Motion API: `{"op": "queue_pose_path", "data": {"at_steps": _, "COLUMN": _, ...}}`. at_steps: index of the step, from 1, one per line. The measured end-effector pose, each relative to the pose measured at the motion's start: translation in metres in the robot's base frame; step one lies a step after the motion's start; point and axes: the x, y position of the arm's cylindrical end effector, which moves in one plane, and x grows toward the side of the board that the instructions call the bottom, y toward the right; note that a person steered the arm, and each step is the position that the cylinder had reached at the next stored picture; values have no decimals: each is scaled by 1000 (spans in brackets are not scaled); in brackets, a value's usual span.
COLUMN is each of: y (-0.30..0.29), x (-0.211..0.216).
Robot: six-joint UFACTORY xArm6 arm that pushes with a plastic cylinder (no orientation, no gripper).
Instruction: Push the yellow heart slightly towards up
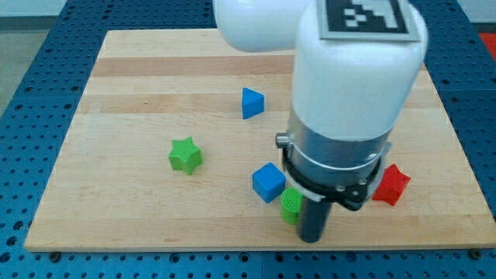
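My tip [311, 237] is nearest the camera, a dark rod end resting low on the wooden table [116, 209], near its bottom edge. There is no claw on this arm, so there is nothing to open or close; the rod simply stands on the board. Taking the tip as landmark: a green block [291, 204], partly hidden, sits just beside it on the view's left, perhaps touching; a blue cube [269, 182] lies up-left, a red star [391, 184] up-right, a green star [185, 155] well to the left, a blue triangular block [251, 102] far above. The yellow heart is not visible; the arm's bulk [353, 101] likely hides it. I judge this the approach step: next the tip must get below the heart and push gently upward.
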Motion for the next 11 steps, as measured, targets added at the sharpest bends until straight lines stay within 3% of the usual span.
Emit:
{"op": "queue_pose_path", "data": {"at_steps": 2, "y": 20, "x": -16}}
{"op": "queue_pose_path", "data": {"at_steps": 5, "y": 20, "x": -81}}
{"op": "queue_pose_path", "data": {"at_steps": 10, "y": 20, "x": -50}}
{"op": "queue_pose_path", "data": {"at_steps": 11, "y": -5, "x": -57}}
